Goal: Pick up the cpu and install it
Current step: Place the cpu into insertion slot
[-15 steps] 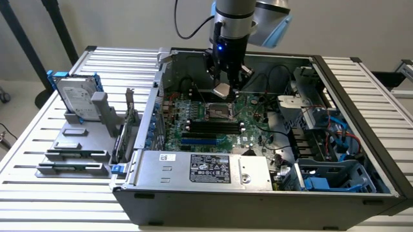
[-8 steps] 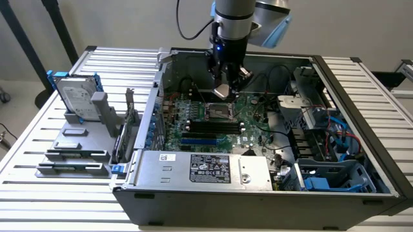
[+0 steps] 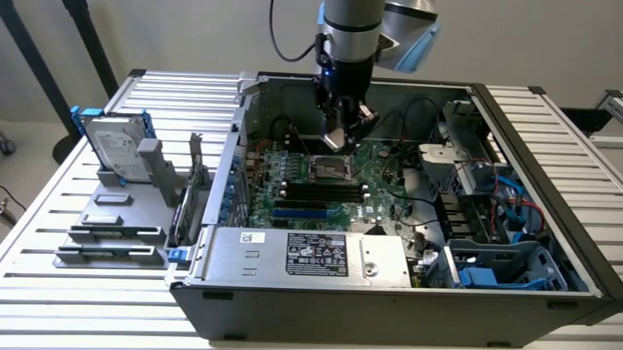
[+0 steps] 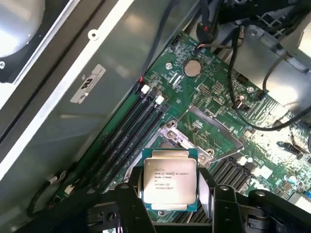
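Observation:
The cpu (image 4: 169, 180), a flat square chip with a silver printed top, sits between my gripper's (image 4: 173, 196) two black fingers (image 4: 130, 194), which are shut on its opposite edges. In the exterior view the gripper (image 3: 337, 137) hangs inside the open computer case with the cpu (image 3: 333, 140) tilted at its tip. It hovers a short way above the motherboard's (image 3: 375, 182) open cpu socket (image 3: 329, 169). In the wrist view the socket (image 4: 171, 141) and its raised metal load frame (image 4: 214, 127) lie just beyond the chip.
Black memory slots (image 3: 316, 191) run beside the socket. The grey labelled power-supply box (image 3: 302, 255) fills the case's front. Cables and a blue drive cage (image 3: 486, 273) crowd the exterior view's right. A hard drive in a blue bracket (image 3: 115, 149) stands on the table outside the case.

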`<state>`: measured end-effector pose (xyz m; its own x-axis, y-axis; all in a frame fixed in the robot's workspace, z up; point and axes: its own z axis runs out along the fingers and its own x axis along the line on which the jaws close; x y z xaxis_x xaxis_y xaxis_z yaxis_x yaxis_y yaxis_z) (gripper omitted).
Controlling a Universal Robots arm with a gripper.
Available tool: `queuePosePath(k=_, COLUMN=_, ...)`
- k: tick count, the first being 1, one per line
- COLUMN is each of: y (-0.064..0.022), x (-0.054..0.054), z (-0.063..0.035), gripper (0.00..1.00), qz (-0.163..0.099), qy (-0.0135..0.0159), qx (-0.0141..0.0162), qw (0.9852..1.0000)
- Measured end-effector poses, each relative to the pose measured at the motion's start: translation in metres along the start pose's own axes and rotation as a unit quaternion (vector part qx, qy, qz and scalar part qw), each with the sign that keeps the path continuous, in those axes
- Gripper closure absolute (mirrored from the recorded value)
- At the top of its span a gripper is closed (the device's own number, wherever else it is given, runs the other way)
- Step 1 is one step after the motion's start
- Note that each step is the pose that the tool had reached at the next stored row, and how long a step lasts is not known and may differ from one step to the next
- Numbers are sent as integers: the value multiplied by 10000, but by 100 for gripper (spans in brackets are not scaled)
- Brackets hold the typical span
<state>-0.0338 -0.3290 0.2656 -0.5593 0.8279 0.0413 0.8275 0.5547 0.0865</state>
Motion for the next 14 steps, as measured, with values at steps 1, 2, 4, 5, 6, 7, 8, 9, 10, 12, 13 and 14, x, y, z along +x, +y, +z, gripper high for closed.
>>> queuePosePath(k=1, y=0, x=0, z=4, gripper=45, qz=89, qy=-8, qx=-4, qw=10000)
queuePosePath(k=2, y=0, x=0, z=7, gripper=45, qz=182, qy=-16, qx=-8, qw=9998)
queuePosePath(k=4, y=-1, x=0, z=14, gripper=45, qz=361, qy=-31, qx=-15, qw=9993)
queuePosePath(k=5, y=-2, x=-1, z=18, gripper=45, qz=453, qy=-39, qx=-19, qw=9990)
queuePosePath(k=6, y=-2, x=-1, z=24, gripper=45, qz=547, qy=-47, qx=-24, qw=9985)
queuePosePath(k=7, y=-3, x=-1, z=29, gripper=45, qz=637, qy=-55, qx=-27, qw=9979)
queuePosePath(k=8, y=-3, x=-1, z=36, gripper=45, qz=726, qy=-63, qx=-31, qw=9973)
queuePosePath(k=9, y=-4, x=-2, z=42, gripper=45, qz=816, qy=-71, qx=-34, qw=9966)
queuePosePath(k=10, y=-4, x=-2, z=49, gripper=45, qz=905, qy=-78, qx=-37, qw=9959)
queuePosePath(k=12, y=-6, x=-3, z=64, gripper=45, qz=1083, qy=-94, qx=-45, qw=9941)
queuePosePath(k=13, y=-6, x=-3, z=72, gripper=45, qz=1171, qy=-102, qx=-49, qw=9931)
queuePosePath(k=14, y=-7, x=-3, z=81, gripper=45, qz=1254, qy=-109, qx=-52, qw=9920)
